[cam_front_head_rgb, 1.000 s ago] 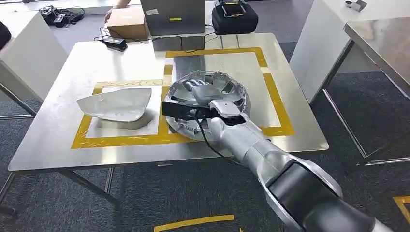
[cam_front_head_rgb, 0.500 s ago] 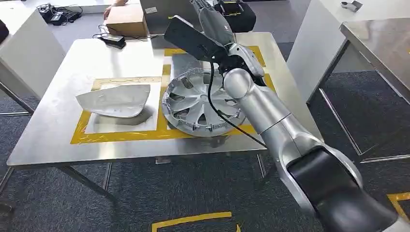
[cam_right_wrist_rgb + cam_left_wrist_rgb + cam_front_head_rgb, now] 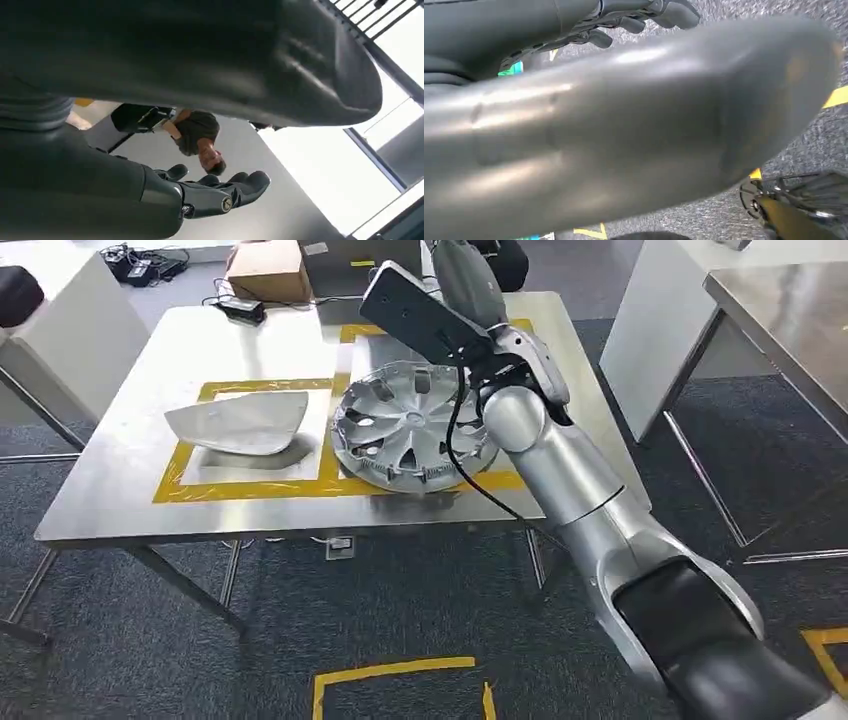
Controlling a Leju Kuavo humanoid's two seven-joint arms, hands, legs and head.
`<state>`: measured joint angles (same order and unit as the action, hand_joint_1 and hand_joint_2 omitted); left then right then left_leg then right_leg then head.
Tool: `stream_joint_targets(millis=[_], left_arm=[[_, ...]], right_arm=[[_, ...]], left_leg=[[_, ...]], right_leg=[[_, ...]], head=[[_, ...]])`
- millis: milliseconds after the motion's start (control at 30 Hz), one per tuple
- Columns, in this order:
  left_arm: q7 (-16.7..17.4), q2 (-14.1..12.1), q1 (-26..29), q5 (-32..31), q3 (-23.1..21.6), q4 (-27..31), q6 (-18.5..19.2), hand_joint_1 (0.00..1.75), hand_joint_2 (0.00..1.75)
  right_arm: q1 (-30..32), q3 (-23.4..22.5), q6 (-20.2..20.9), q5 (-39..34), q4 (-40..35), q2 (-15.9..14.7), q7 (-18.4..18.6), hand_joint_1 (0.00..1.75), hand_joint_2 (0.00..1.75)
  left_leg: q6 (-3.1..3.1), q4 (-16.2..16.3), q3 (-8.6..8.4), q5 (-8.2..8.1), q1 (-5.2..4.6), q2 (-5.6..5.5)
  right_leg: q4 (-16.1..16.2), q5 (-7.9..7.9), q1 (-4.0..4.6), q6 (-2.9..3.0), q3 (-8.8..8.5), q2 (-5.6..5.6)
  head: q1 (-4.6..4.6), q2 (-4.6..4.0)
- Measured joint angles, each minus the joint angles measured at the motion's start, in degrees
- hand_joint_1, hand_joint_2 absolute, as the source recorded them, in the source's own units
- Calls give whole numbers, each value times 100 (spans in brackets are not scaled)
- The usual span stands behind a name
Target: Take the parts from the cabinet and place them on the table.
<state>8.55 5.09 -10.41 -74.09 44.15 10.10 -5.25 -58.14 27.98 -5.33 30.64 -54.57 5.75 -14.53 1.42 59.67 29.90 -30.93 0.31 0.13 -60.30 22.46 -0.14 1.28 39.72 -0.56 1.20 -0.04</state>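
Silver hubcap lies on the table (inside yellow tape); right robot hand raised, spread, empty

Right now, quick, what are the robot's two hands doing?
Left hand: holds nothing, fingers apart, open.
Right hand: raised, holds nothing, fingers apart, open.

The right hand is cut off by the head view's top edge.

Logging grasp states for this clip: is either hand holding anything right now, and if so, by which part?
Nothing is held. The right hand is raised with fingers spread and empty; the left hand holds nothing either. The hubcap and the mirror cover lie on the table.
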Motion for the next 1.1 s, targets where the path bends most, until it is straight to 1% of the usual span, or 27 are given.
stream_joint_targets(millis=[33,67,133,167,200,267,300,333,367,400,433,467,500,533,633,667,700,767,800,833,867,900,933,967,1000,1033,1100], left_arm=[[0,2,-2,0,0,0,5,0,0],[-4,7,-5,-4,-2,-2,4,0,0],[0,4,-11,-4,0,2,4,0,0],[9,13,-10,-4,0,0,5,0,0],[13,11,-13,-4,0,0,4,0,0],[15,15,-36,-4,0,9,7,0,0],[20,22,-31,-4,0,9,7,0,0],[24,28,-23,-6,0,6,7,0,0],[28,31,-17,-7,0,6,7,0,0],[28,35,-17,-9,0,6,7,0,0],[26,35,-17,-20,0,6,7,0,0],[26,35,-20,-24,0,7,7,0,0],[24,33,-22,-28,2,15,7,0,0],[20,33,-25,-33,2,17,7,0,0],[17,37,-25,-68,2,17,7,0,0],[20,37,-13,-81,2,17,7,0,0],[20,37,-6,-85,2,15,7,0,0],[28,44,-3,-92,2,13,7,0,0],[28,46,-2,-92,2,13,5,0,0],[28,46,3,-92,2,9,4,0,0],[28,46,8,-90,2,9,4,0,0],[28,46,10,-76,2,9,0,0,0],[24,46,15,-57,2,9,-9,0,0],[17,46,16,-37,4,11,-17,0,0],[11,37,9,-22,9,15,-26,0,0],[-13,35,9,0,20,28,-35,0,0],[-20,42,29,35,74,26,-61,0,0]], right_arm=[[12,0,2,0,-31,-31,4,0,0],[19,0,2,0,-46,-44,7,0,0],[25,0,0,2,-88,-77,15,0,0],[25,0,-2,2,-101,-114,11,0,0],[20,0,0,2,-114,-131,11,0,0],[35,0,2,2,-125,-184,15,0,0],[56,0,0,2,-125,-197,26,0,0],[86,0,0,2,-125,-225,37,0,0],[114,0,-2,2,-125,-245,37,0,0],[131,0,-15,2,-125,-256,35,0,0],[131,0,-33,2,-125,-269,35,0,0],[127,0,-57,2,-138,-273,35,0,0],[126,0,-85,2,-171,-275,37,0,0],[147,0,-111,6,-199,-275,29,0,0],[162,2,-144,11,-204,-352,57,0,0],[166,0,-164,13,-206,-363,57,0,0],[177,0,-181,24,-230,-367,77,0,0],[227,0,-199,53,-265,-400,94,0,0],[275,0,-205,72,-274,-429,101,0,0],[335,0,-208,87,-276,-448,101,0,0],[395,0,-223,114,-278,-475,101,0,0],[447,0,-251,131,-289,-496,101,0,0],[483,-2,-291,162,-302,-521,98,0,0],[512,-13,-319,210,-322,-544,98,0,0],[537,-28,-334,241,-348,-562,98,0,0],[574,-70,-369,278,-387,-608,90,0,0],[692,-148,-429,378,-387,-675,79,0,0]], left_leg=[[11,31,33,87,-12,-1],[-19,-19,80,111,-36,-18],[-119,-64,135,213,-41,-23],[-165,-116,131,302,13,15],[-223,-135,192,378,12,12],[-254,-132,395,545,13,9],[-252,-129,494,618,13,7],[-248,-126,591,692,14,6],[-240,-118,685,763,18,6],[-225,-104,792,838,24,6],[-202,-84,891,901,29,5],[-170,-56,966,958,31,0],[-126,-29,1020,1003,17,-10],[-91,-18,1033,1045,11,-16],[34,-114,1020,1214,31,-23],[63,-97,1055,1191,51,-23],[79,43,1153,912,50,-22],[134,803,1383,212,58,-18],[153,1279,1485,-44,58,-19],[157,1645,1518,-131,57,-20],[148,1786,1453,-40,57,-20],[131,1684,1266,154,55,-20],[101,1399,988,320,51,-20],[54,960,616,378,39,-19],[-18,351,174,128,10,-10],[-22,-56,-62,-44,-28,8],[-86,-13,13,46,-71,-13]], right_leg=[[33,-53,-18,-38,-17,-23],[38,-108,-35,-76,-26,-32],[117,-222,-29,-164,-27,-37],[64,-133,-53,-195,2,-18],[-115,156,-45,-216,91,16],[-998,847,-54,-265,364,31],[-1403,1039,-52,-284,460,33],[-1662,1077,-53,-293,481,36],[-1695,968,-56,-297,395,36],[-1489,752,-62,-295,175,36],[-1097,575,-67,-288,-147,36],[-584,548,-72,-282,-556,41],[-104,845,-65,-258,-864,62],[-48,841,-16,-171,-903,86],[-7,742,6,-30,-823,71],[38,631,-36,33,-770,34],[47,557,-38,63,-701,36],[47,405,-40,91,-518,37],[44,328,-34,92,-417,36],[43,252,-26,89,-321,34],[41,179,-20,83,-224,26],[40,104,-12,74,-131,22],[39,35,-9,64,-49,20],[39,-30,-4,49,25,20],[25,-98,-15,28,65,14],[28,-141,4,-19,105,9],[101,-255,-28,-106,43,-22]], head=[[-13,0],[31,0],[37,0],[31,0],[33,0],[29,0],[29,0],[29,0],[26,0],[26,0],[26,0],[26,0],[24,0],[45,0],[-2,0],[-4,0],[18,0],[35,0],[31,0],[35,0],[33,0],[31,0],[35,0],[31,0],[33,0],[29,0],[55,0]])
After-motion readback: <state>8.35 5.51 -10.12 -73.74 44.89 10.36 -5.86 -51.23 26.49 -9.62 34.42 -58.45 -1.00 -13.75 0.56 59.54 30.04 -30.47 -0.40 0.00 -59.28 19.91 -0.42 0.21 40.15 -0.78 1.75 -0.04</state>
